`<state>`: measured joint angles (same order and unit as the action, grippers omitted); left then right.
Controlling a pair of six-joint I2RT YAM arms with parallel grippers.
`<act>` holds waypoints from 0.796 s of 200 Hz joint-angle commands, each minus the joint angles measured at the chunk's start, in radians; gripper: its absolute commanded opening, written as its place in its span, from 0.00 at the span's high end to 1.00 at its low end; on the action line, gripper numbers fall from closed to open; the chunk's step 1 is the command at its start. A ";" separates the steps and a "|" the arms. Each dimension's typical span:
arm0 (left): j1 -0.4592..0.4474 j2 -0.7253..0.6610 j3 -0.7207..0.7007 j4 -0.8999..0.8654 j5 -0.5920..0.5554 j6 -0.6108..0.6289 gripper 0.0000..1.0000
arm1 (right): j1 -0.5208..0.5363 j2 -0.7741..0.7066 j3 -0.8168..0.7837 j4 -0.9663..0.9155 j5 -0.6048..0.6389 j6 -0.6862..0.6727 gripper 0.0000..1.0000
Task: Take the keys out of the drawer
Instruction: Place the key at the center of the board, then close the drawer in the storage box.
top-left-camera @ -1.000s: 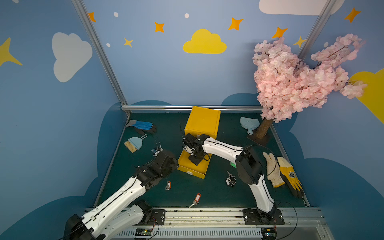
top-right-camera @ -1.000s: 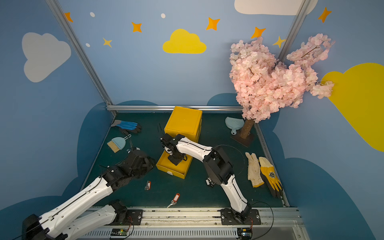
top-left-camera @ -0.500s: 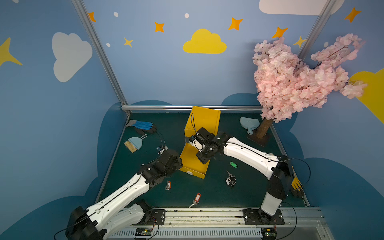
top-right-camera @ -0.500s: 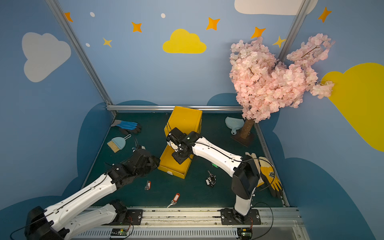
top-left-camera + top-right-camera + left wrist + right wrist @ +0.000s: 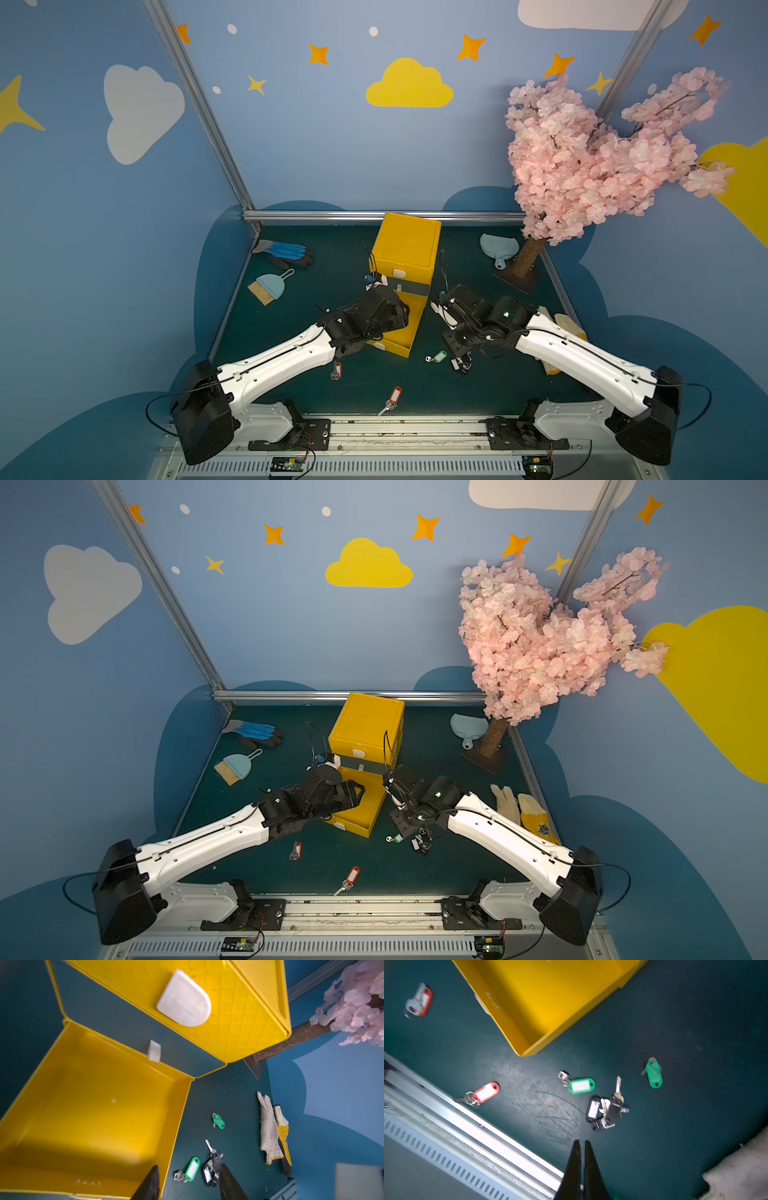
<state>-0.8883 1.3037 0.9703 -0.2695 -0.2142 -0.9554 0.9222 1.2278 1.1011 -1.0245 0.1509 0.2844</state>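
— Grippers?
— Left gripper (image 5: 189,1167) spread over the drawer (image 5: 93,1095) edge; right gripper (image 5: 582,1142) pressed together (nothing between).
— Surroundings?
— Dark green mat (image 5: 695,1022), blue walls (image 5: 291,124) painted with clouds.
— Keys?
— On the mat outside the drawer; the black bunch (image 5: 606,1111) lies near the right gripper's tips.

Nothing legible — key tags (image 5: 581,1085) show blank inserts, drawer (image 5: 88,1182) embossing unreadable.
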 commanded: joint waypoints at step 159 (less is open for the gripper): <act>-0.032 -0.274 -0.288 -0.141 -0.088 -0.015 0.64 | -0.083 0.062 0.333 0.204 0.106 -0.056 0.97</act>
<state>-0.9192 1.1381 0.7975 -0.3294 -0.2329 -0.9314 0.8623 1.2335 1.3022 -0.9123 0.2100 0.2840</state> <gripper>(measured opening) 0.389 0.049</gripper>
